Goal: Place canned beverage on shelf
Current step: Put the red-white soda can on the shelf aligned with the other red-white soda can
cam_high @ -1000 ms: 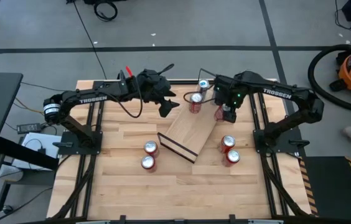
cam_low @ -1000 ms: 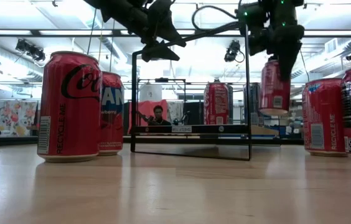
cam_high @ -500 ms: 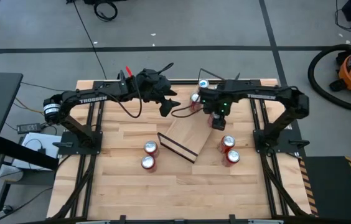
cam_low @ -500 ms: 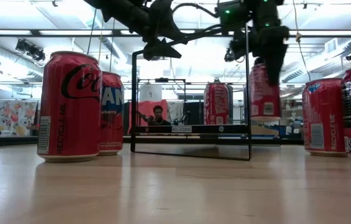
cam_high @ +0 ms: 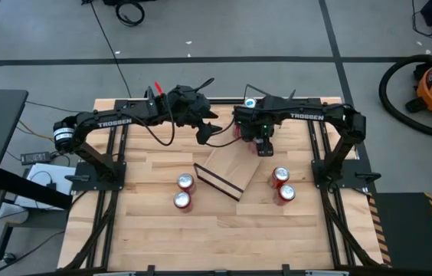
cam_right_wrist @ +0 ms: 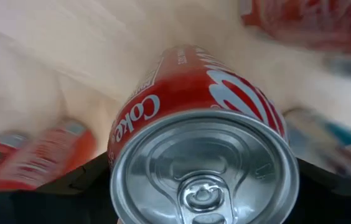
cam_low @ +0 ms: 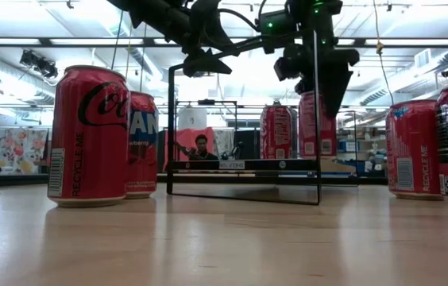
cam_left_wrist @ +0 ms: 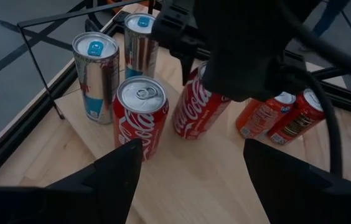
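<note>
Left pincer [cam_high: 204, 134] | fingers apart, empty, waiting beside shelf's far end || Right pincer [cam_high: 263, 146] | clamped on red cola can [cam_left_wrist: 195, 107], held upright over shelf [cam_high: 231, 165] beside standing cans [cam_left_wrist: 140, 115] for set-down

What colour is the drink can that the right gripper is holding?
Red with white lettering and a silver top: the held can shows best in the right wrist view.

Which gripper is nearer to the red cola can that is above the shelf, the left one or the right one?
Right. The right gripper holds the red cola can over the shelf. The left gripper hovers open beside it, apart from it.
</note>
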### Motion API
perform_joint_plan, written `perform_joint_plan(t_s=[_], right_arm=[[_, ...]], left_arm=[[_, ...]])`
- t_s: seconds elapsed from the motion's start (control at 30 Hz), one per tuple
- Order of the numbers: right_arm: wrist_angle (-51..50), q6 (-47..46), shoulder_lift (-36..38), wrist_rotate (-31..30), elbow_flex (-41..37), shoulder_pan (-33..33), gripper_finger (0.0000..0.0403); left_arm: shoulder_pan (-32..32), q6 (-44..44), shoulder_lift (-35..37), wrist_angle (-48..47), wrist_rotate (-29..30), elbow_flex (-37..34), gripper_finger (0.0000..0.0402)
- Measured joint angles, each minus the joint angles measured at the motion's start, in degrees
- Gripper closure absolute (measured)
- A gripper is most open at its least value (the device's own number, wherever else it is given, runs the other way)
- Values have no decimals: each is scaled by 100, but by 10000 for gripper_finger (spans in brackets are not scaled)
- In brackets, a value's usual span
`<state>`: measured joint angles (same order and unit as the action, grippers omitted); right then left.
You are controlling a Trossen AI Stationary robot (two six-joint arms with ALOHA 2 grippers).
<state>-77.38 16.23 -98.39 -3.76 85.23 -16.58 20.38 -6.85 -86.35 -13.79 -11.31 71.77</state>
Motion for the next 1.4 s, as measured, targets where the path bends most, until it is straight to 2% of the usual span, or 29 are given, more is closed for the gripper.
perform_joint_plan(t_s=[0.17,0.37,0.6,0.9,1.03,1.23,1.3,1.4], right_arm=[[115,480,13,-283,0,-13,82],[161,775,9,-308,2,-15,48],[-2,733,14,-523,2,-15,10],[-484,2,323,-499,505,11,3],[-737,-755,562,-172,802,11,3],[-646,-3379,812,700,872,-52,3],[-473,-4027,824,521,872,-39,3],[-452,-4801,757,-127,873,45,3]], left_arm=[[0,-1,1,-10,15,0,111],[2,16,0,-14,15,0,111],[0,20,0,-21,15,0,111],[2,15,-1,-18,13,0,111],[2,-13,-1,-15,8,0,111],[2,-7,-2,-41,-38,0,111],[2,-1,-2,-31,-38,0,111],[2,17,-4,-32,-40,0,111]])
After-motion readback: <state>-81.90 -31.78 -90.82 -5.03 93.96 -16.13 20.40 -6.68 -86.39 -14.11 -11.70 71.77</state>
